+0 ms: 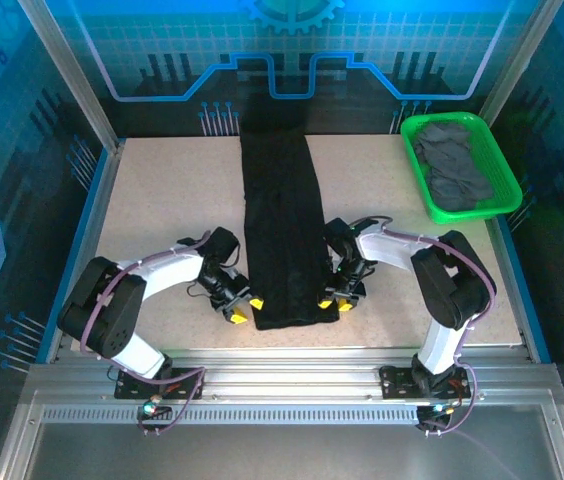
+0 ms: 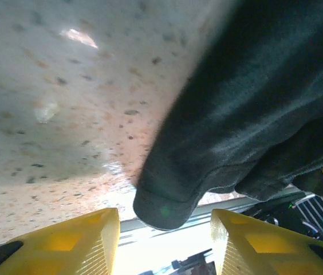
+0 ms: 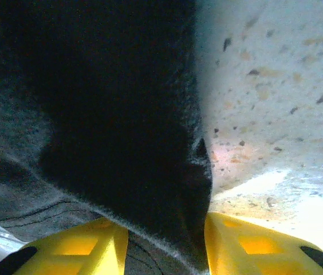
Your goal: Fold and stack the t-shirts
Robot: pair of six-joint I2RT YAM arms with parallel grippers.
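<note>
The black t-shirt (image 1: 282, 230) is folded into a long narrow strip running down the middle of the speckled table (image 1: 162, 200), from the back wall to near the bottom edge of the tabletop. Both arms are moving at its bottom corners.

The left gripper (image 1: 246, 308) is at the strip's lower-left corner. On the left wrist cam its yellow fingers (image 2: 87, 240) are clearly apart, and the rounded corner of the shirt (image 2: 253, 114) pokes down toward the gap between the tips, with bare table (image 2: 64, 114) off to the left. It doesn't look pinched to me.

The right gripper (image 1: 334, 304) is at the lower-right corner. In its wrist view the yellow fingers (image 3: 247, 243) also have a gap, but the black cloth (image 3: 104, 114) fills that gap right down to the bottom of the frame. Honestly I can't tell if it's actually squeezing the fabric or just straddling it. There's table (image 3: 276, 86) on the right side of that shot.

Over in the upper right of the overhead view there's a bright green basket (image 1: 417, 168) with crumpled dark grey t-shirts (image 1: 452, 165) inside, well apart from the black one.
</note>
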